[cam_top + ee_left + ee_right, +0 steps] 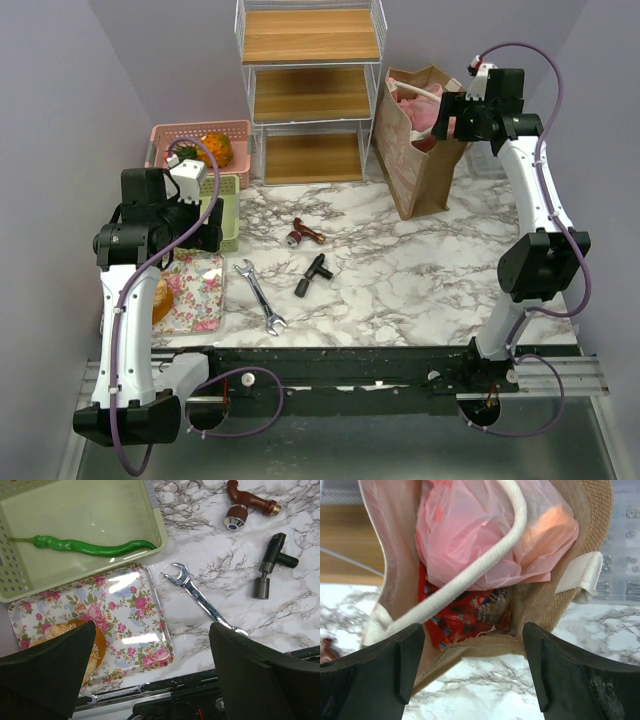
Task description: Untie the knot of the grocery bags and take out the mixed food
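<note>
Right gripper (472, 632) hangs unclenched over the brown paper bag (590, 505), poised for the pink plastic bag (465, 535) inside; left gripper (152, 627) likewise released

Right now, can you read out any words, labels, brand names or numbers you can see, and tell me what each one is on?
No text can be read in any view.
Red snack packet inside the brown paper bag: printed design, too blurred to read.
Wrench: no legible stamp.
Floral tray: flower pattern only, no words.
</note>
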You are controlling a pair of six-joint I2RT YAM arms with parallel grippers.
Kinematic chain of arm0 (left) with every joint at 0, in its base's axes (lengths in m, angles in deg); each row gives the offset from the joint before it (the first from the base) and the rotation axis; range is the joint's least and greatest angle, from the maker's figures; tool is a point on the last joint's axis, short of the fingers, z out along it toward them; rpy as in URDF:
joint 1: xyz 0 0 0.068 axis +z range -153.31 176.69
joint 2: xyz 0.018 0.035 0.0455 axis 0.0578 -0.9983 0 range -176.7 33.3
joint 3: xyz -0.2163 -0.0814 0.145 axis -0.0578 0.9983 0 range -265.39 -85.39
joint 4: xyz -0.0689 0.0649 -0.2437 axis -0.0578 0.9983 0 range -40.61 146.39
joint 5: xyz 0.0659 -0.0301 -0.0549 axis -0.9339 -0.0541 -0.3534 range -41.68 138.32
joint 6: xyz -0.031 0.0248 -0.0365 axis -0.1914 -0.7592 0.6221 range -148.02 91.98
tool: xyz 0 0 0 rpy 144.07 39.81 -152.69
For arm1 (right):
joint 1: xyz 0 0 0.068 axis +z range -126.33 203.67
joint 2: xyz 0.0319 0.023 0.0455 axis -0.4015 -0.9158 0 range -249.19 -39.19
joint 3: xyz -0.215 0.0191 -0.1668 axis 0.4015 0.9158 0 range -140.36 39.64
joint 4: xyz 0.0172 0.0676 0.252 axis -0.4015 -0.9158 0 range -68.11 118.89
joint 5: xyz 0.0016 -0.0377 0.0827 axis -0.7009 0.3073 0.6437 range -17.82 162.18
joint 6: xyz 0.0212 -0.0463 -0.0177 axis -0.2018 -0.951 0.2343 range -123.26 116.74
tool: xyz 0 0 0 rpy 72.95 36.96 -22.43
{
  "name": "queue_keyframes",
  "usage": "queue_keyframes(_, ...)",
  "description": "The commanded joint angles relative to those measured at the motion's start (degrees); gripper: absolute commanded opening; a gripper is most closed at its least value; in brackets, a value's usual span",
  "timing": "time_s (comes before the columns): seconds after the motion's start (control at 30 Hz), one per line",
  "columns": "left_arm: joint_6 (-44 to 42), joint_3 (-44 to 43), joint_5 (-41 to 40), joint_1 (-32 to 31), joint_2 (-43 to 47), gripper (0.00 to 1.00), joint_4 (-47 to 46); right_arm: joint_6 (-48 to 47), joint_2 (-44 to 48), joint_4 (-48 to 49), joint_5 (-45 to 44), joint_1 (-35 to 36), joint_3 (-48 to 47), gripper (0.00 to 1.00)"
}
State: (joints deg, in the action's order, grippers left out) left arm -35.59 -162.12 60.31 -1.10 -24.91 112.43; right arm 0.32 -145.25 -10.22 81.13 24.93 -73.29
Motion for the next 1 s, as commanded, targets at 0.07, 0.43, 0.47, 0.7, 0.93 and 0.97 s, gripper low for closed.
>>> queue_keyframes(0.07,0.34,-0.43,-1.26,-0.55,-2.81,0.99,-1.43,-14.07,-2.37,-7.8,0.96,-0.44,-1.29,0.91)
queue_keyframes(0.43,-0.69,-0.83,-1.97,-0.9,-3.75,0.99,-1.77,-33.95,-8.32,-29.82,13.24,-0.39,-15.9,1.0)
queue_keyframes(0.47,-0.69,-0.68,-1.98,-0.91,-3.77,0.99,-1.79,-35.58,-9.39,-32.21,13.76,-0.42,-16.9,1.0)
queue_keyframes(0.7,-0.42,-1.26,-1.44,-1.42,-3.66,0.99,-1.61,-44.83,-12.65,-42.12,10.49,-0.38,-17.29,0.97)
queue_keyframes(0.93,-0.73,-2.14,-1.75,-1.72,-4.08,0.99,-1.34,-50.3,-6.75,-42.14,6.9,-1.26,-8.33,0.93)
queue_keyframes(0.97,-0.62,-2.15,-1.68,-1.76,-4.16,0.99,-1.5,-50.03,-6.42,-41.61,6.57,-1.26,-7.99,0.91)
